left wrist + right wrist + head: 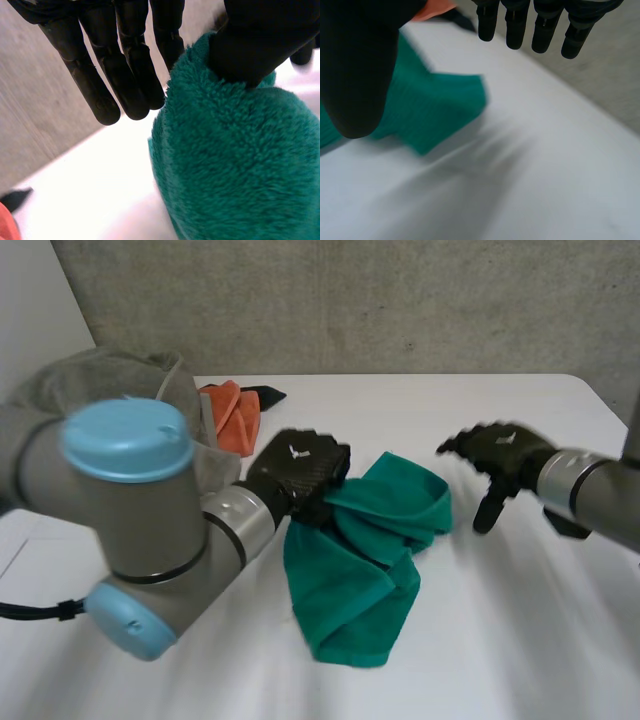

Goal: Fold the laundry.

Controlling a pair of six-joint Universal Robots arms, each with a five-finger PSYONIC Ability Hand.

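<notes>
A green towel (365, 565) lies bunched in the middle of the white table (520, 620), its upper part doubled over in loose folds. My left hand (300, 475) is at the towel's upper left edge. In the left wrist view the thumb (265, 40) presses into the green towel (235, 165) and pinches it against the straight fingers (125, 70). My right hand (500, 455) hovers to the right of the towel, apart from it, open with fingers spread. In the right wrist view its straight fingers (535, 25) point past the towel's corner (440, 102).
Behind my left arm an orange cloth (232, 415) lies beside a grey pile of laundry (110, 375), with a small black item (266, 395) next to it. A concrete wall (400, 300) backs the table. The table's right edge runs near my right arm.
</notes>
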